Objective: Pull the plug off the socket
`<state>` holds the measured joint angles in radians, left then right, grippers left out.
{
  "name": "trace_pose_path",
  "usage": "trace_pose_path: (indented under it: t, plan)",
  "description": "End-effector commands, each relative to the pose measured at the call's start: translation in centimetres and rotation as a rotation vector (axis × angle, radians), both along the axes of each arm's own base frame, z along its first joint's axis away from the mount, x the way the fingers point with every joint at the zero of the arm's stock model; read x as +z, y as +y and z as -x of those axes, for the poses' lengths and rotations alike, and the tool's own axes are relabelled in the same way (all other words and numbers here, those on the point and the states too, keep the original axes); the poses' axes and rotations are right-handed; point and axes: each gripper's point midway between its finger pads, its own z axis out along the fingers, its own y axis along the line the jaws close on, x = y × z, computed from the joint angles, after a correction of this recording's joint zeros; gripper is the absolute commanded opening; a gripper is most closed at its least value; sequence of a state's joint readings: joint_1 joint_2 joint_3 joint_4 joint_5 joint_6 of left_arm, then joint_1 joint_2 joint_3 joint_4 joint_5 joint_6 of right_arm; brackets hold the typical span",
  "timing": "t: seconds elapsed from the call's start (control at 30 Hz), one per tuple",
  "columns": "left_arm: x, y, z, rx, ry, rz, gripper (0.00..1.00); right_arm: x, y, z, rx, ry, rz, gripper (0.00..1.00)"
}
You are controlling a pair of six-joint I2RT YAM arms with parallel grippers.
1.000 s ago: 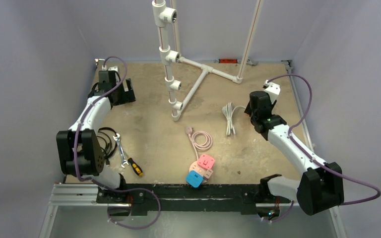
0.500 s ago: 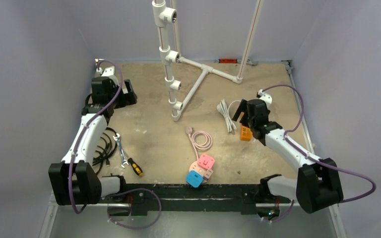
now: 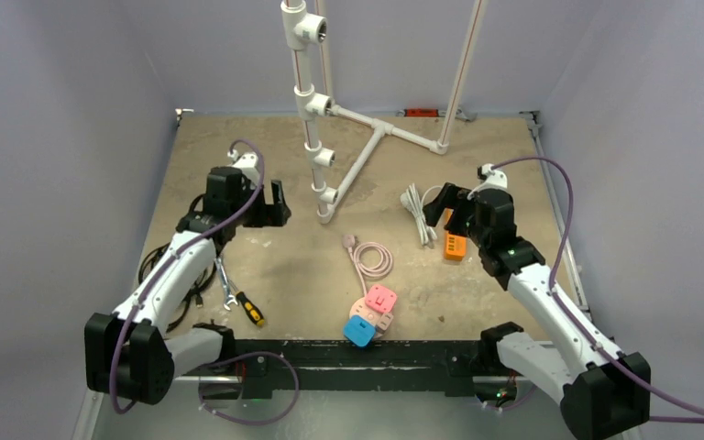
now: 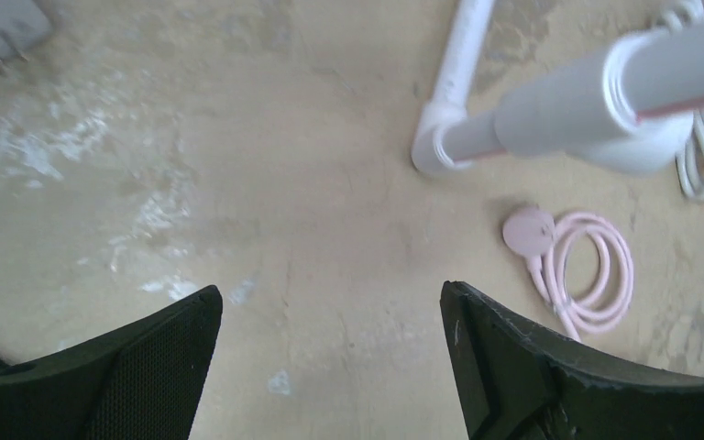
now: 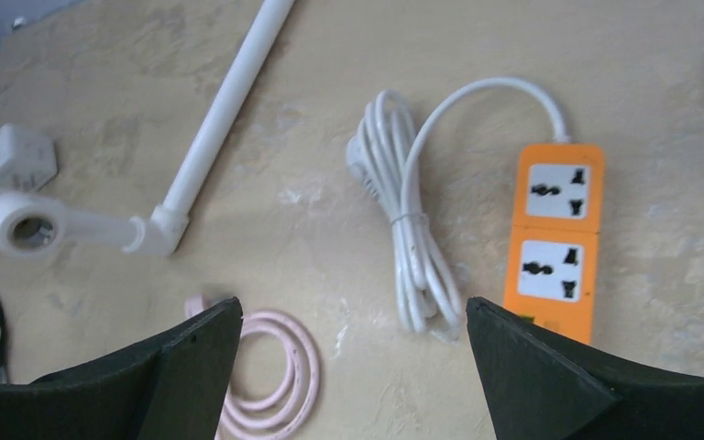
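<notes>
**A:** Left tool (image 3: 273,203) has swung in from the far-left corner toward the pipe frame (image 3: 323,174). Its jaws are spread wide and hold nothing.

**B:** Right tool (image 3: 442,205) is the same, gaping and empty. It hovers by the orange power strip (image 5: 554,240) and white cord (image 5: 412,247). The pink-and-blue plug block (image 3: 369,317) sits at the near edge of the bench (image 3: 266,147), well apart from both.

You have pale lilac walls (image 3: 64,110) on three sides | your table (image 3: 284,266) is tan, scuffed, white-blotched | black rail (image 3: 348,353) along near edge | light even
</notes>
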<state>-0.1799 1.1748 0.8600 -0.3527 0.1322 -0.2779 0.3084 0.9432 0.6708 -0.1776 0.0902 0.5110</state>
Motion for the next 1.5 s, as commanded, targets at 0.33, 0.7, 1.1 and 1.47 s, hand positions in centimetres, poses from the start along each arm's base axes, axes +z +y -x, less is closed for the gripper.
trace_pose_path:
  t: [0.33,0.7,1.1,1.47]
  plan:
    - [-1.5,-11.6,10.2,-0.235,0.016,0.127,0.84,-5.9,12.7,7.1,0.462,0.166,-0.116,0.89]
    - [-2.9,-22.4,20.6,-0.443,-0.049,0.121,0.84,-9.0,10.3,7.3,0.338,0.212,-0.033,0.91]
    - [-4.6,-26.6,24.3,-0.464,-0.086,-0.031,0.88,-8.1,9.8,8.0,0.331,0.184,-0.062,0.95]
    - [-5.5,-29.5,25.5,-0.497,-0.101,-0.14,0.59,-8.9,9.0,8.7,0.31,0.199,-0.056,0.93]
